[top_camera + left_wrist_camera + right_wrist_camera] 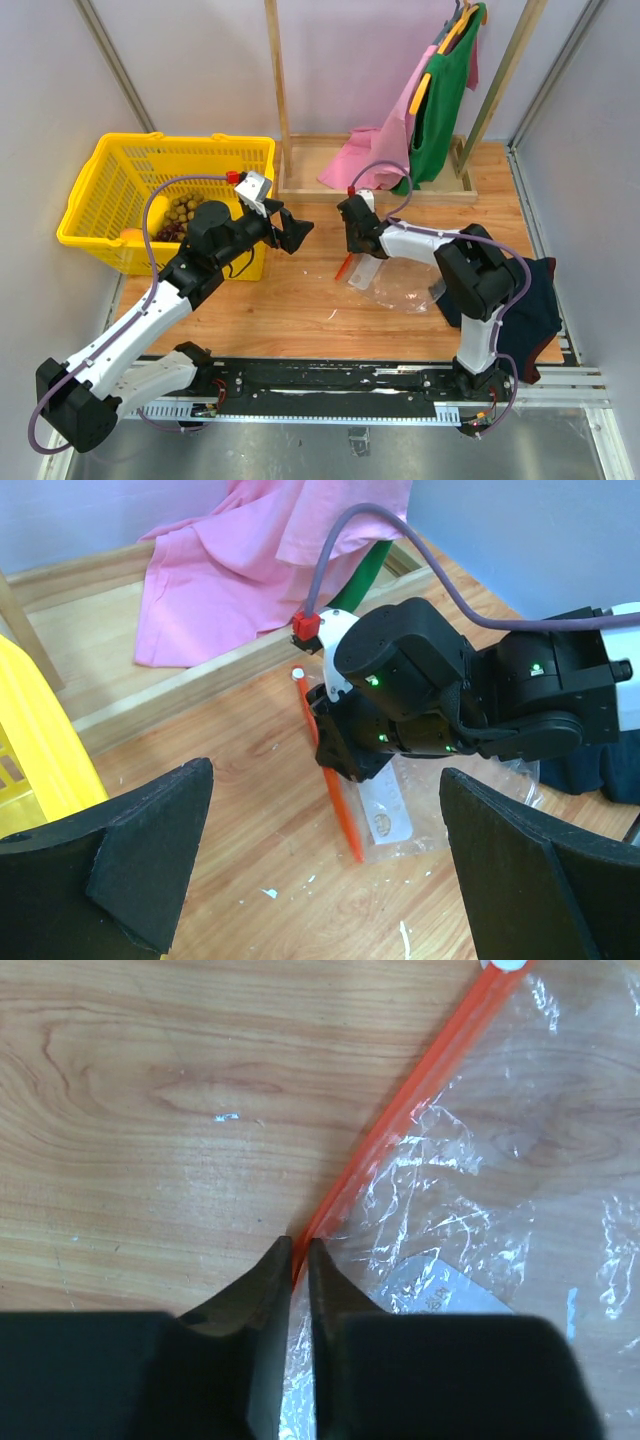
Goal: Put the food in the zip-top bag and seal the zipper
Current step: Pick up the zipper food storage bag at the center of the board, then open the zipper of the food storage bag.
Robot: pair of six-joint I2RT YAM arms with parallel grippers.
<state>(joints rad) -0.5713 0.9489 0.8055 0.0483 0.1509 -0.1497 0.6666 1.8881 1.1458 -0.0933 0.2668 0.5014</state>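
Note:
The clear zip-top bag [405,288] lies flat on the wooden table, its red-orange zipper [345,266] along the left edge. My right gripper [356,248] is shut on the zipper; in the right wrist view the fingertips [298,1260] pinch the orange strip [420,1090] with the crinkly bag [500,1190] beside it. My left gripper [291,232] is open and empty, hovering left of the bag. In its wrist view [330,880] it faces the zipper [338,790] and bag [395,815]. The food, green grapes [184,209] and dark purple grapes [170,232], lies in the yellow basket.
The yellow basket [110,235] stands at the back left. A wooden rack base [300,190] with pink cloth [365,160] and a green shirt [440,100] stands behind. A dark cloth [530,300] lies at the right.

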